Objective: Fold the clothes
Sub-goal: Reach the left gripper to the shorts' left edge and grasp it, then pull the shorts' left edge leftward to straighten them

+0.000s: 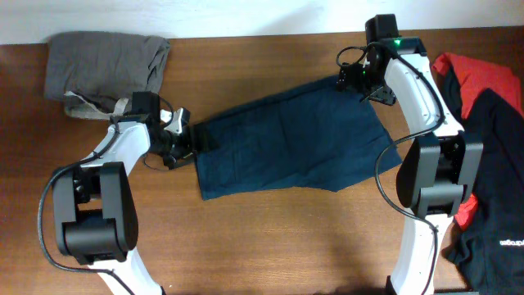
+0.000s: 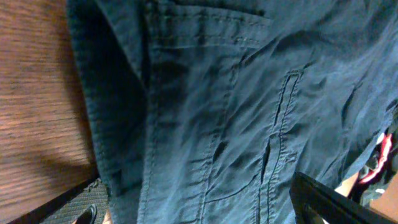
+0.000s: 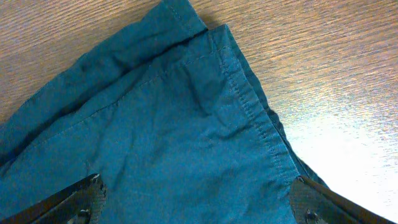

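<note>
The navy blue shorts (image 1: 295,143) lie spread flat across the middle of the table. My left gripper (image 1: 184,141) is at their left edge. In the left wrist view it is open (image 2: 199,208), its fingers wide apart over the seamed navy cloth (image 2: 236,112). My right gripper (image 1: 360,82) is at the shorts' far right corner. In the right wrist view it is open (image 3: 196,196), its fingers either side of the hemmed corner (image 3: 186,124). I cannot tell whether either gripper touches the cloth. A grey garment (image 1: 106,65) lies bunched at the far left. Red-and-black garments (image 1: 491,164) are piled at the right.
The wooden table (image 1: 270,238) shows bare in front of the shorts. Its far edge meets a white wall just behind the right gripper. The two arm bases stand at the front left (image 1: 90,213) and front right (image 1: 430,176).
</note>
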Robot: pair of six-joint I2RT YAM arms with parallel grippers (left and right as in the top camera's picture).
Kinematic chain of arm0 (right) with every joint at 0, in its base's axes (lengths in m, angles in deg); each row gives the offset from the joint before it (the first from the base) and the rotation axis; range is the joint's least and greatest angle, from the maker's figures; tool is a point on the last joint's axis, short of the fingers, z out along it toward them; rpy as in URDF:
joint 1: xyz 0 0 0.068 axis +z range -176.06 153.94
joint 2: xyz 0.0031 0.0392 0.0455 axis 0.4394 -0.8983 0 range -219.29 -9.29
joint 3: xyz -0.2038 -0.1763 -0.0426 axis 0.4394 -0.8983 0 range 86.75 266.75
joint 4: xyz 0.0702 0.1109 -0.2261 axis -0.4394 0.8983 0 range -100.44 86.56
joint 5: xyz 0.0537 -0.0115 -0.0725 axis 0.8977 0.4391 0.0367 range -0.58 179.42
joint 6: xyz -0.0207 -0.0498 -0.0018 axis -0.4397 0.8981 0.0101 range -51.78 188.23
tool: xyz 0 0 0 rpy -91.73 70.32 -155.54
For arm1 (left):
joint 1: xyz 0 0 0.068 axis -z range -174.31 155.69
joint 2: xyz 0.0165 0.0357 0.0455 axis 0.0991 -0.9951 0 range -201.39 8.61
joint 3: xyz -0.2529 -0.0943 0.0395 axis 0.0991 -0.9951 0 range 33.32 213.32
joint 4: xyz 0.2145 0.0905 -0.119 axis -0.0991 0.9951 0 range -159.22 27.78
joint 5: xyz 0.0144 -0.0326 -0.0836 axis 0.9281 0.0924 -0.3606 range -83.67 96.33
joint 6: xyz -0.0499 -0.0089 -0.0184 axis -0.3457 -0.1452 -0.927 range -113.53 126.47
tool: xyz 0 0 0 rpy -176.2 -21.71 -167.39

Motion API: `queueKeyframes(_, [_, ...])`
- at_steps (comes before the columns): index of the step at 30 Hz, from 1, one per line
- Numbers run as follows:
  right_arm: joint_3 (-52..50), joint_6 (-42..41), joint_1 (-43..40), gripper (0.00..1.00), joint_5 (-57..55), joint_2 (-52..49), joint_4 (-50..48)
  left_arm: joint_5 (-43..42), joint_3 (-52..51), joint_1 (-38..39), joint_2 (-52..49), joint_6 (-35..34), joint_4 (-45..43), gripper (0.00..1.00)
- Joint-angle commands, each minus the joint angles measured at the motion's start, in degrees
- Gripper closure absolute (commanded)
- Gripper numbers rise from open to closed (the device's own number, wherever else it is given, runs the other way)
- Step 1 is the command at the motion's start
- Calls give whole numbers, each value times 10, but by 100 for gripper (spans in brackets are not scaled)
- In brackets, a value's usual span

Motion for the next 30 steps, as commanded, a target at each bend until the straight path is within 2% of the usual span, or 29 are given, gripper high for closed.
queueKeyframes(1, [-3,-5,0,2,1,-1,4,12,-17,13,-56,-4,-6,6])
queueKeyframes(7, [-3,-5,0,1,1,-1,9,-5,-17,14,-69,-2,-16,11])
queueKeyframes(8, [-3,-5,1,1,1,-1,11,-5,-17,14,-69,-1,-18,20])
queueKeyframes(10, [-3,-5,1,1,1,-1,14,-4,-17,14,-69,0,-20,32])
queueKeyframes(13, [-3,-5,1,2,1,-1,16,-4,-17,14,-69,9,-23,61])
queueKeyframes(16, [-3,-5,1,1,1,-1,17,-4,-17,14,-69,13,-28,80])
queueKeyframes(18, [-3,-5,1,1,1,-1,17,-4,-17,13,-69,12,-37,99])
queueKeyframes(27, [-3,-5,1,1,1,-1,17,5,9,-19,-69,12,-50,100])
queueKeyframes(30, [-3,-5,0,2,1,-1,17,37,28,-42,-69,12,-28,100])
